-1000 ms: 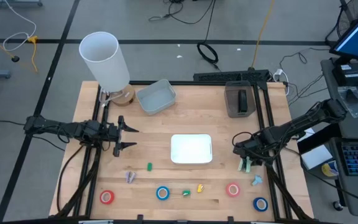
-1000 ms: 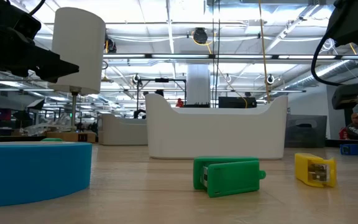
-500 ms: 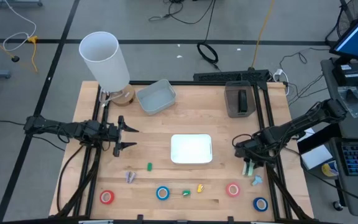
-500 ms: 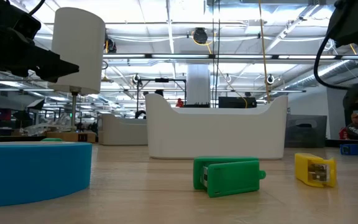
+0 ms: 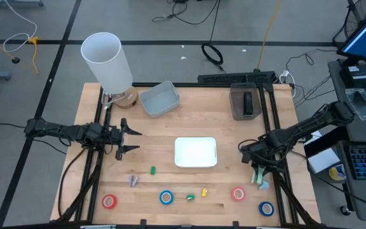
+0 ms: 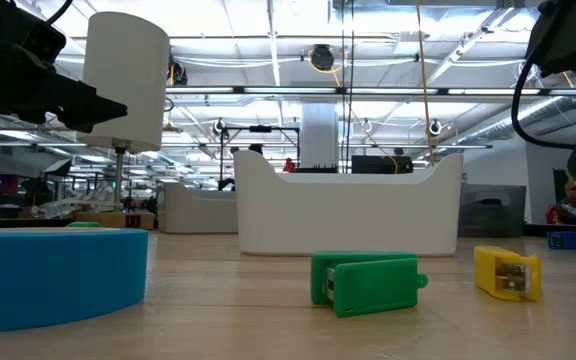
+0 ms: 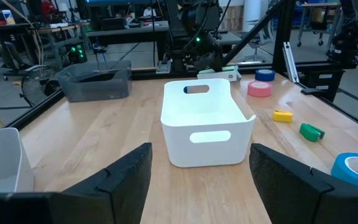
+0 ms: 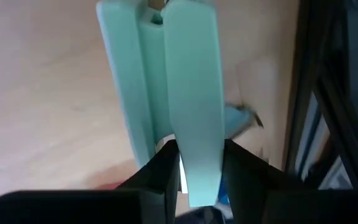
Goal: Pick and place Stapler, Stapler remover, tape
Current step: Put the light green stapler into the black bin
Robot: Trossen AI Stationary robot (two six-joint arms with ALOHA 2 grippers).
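Observation:
My right gripper (image 5: pixel 255 166) is at the table's right side, shut on a pale green stapler (image 5: pixel 257 175), which fills the right wrist view (image 8: pixel 166 81). A light blue stapler remover (image 5: pixel 263 184) lies just beyond it on the wood. Two red tape rolls (image 5: pixel 109 201) (image 5: pixel 237 193) and two blue ones (image 5: pixel 166 197) (image 5: pixel 266 208) lie flat along the near edge. My left gripper (image 5: pixel 131 140) waits open at the left, facing the white bin (image 7: pixel 204 124). My right gripper pinches the pale green stapler by one end (image 8: pixel 194 155) between its two fingers (image 8: pixel 160 171). The stapler's length runs forward out of the fingers, toward the table's near edge. I cannot tell whether its free end (image 5: pixel 258 179) rests on the table.
The white bin (image 5: pixel 195 152) stands mid-table. A grey tray (image 5: pixel 159 99), a dark holder (image 5: pixel 244 102) and a white cylinder (image 5: pixel 108 60) are at the far side. Small green (image 5: pixel 152 170) (image 5: pixel 190 197), yellow (image 5: pixel 204 191) and purple (image 5: pixel 133 180) pieces lie on the near half.
My right gripper has moved a little toward the near right corner, carrying the pale green stapler closer to the blue stapler remover. In the low view the right arm has slid further out at the picture's right edge.

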